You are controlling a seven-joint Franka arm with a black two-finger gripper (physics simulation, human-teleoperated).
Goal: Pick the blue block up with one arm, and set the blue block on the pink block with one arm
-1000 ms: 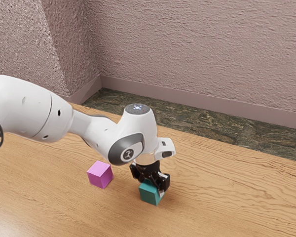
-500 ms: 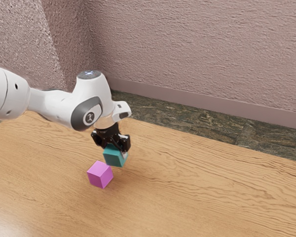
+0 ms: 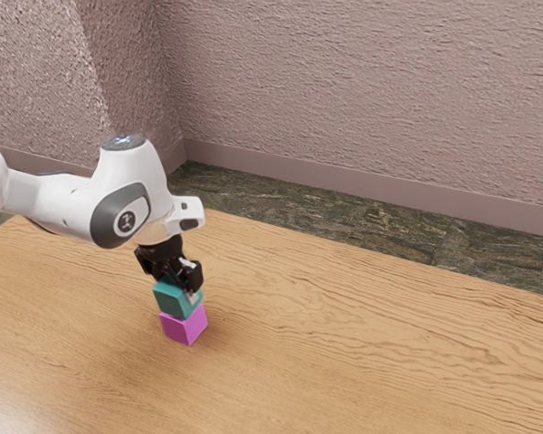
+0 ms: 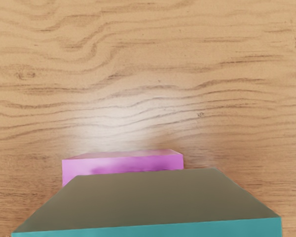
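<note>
The blue block (image 3: pixel 178 297), teal in tint, sits directly on top of the pink block (image 3: pixel 185 327), with no gap showing between them in the exterior view. Its sides run nearly in line with the pink block's, shifted a shade toward the exterior view's left, so the two make a short upright stack. In the wrist view the blue block (image 4: pixel 148 202) lies close under the hand, its shaded side broad and its teal top a thin band. A strip of the pink block's (image 4: pixel 121 162) top and side peeks out beyond its far edge.

The black fingers (image 3: pixel 190 273) come straight down over the pink block and clasp the blue block's upper part from two opposite sides, spread just as wide as the block. Above them the white arm (image 3: pixel 72 203) reaches in from the exterior view's left, its last joint standing right over the pink block.

The pink block rests on the wooden bench (image 3: pixel 371 344), well in from its far edge. The wrist view shows the bench's (image 4: pixel 148 74) grain running on beyond the pink block, with a pale sheen just past it. Behind the pink block, past the bench's far edge, lies a dark mottled floor (image 3: pixel 362 217), then a baseboard (image 3: pixel 389 190) and a rough pinkish wall (image 3: pixel 362 81).
</note>
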